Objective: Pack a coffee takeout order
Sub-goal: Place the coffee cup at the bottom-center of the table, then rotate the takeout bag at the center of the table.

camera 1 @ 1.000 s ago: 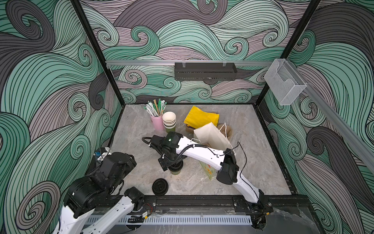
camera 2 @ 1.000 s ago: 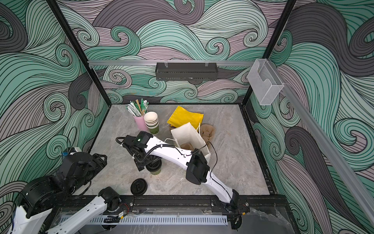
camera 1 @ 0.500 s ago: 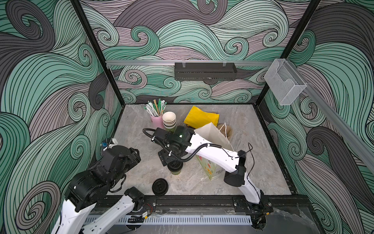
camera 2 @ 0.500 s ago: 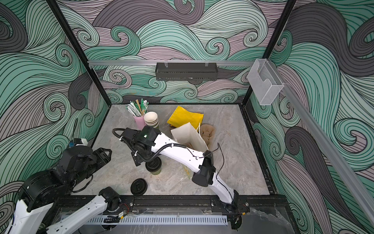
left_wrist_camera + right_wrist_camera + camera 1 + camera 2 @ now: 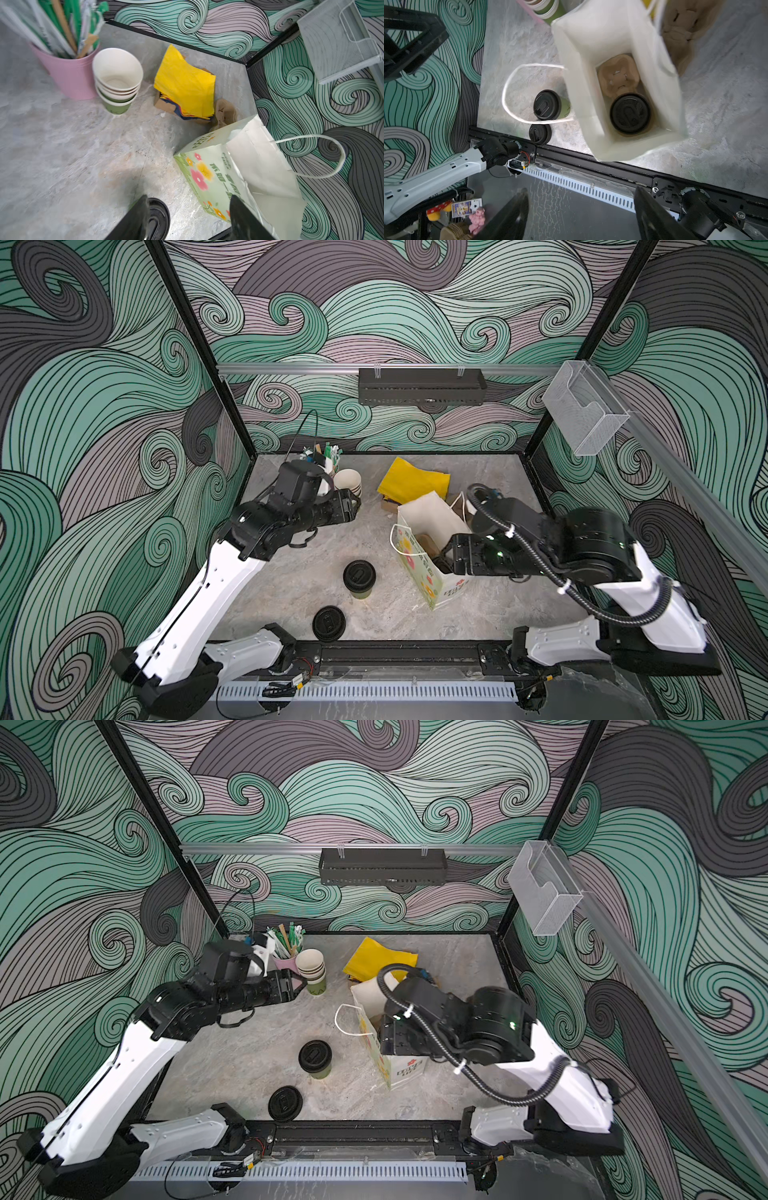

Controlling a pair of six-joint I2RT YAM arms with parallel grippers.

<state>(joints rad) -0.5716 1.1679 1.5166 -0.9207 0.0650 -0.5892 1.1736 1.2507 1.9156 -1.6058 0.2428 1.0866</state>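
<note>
Left claw: I see it spread, empty, by the cup stack.
Right claw: spread, empty, by the bag.
Lidded cup: stands on the table, beside the bag.
Second cup: inside the bag.

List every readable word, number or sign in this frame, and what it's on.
Paper bag: green characters beside the flowers, too blurred to read.
Same bag's narrow side, in a top view: dark print, too small.
Playing card: a spade sign; the rest unreadable.
Straw wrappers: print too small.
</note>
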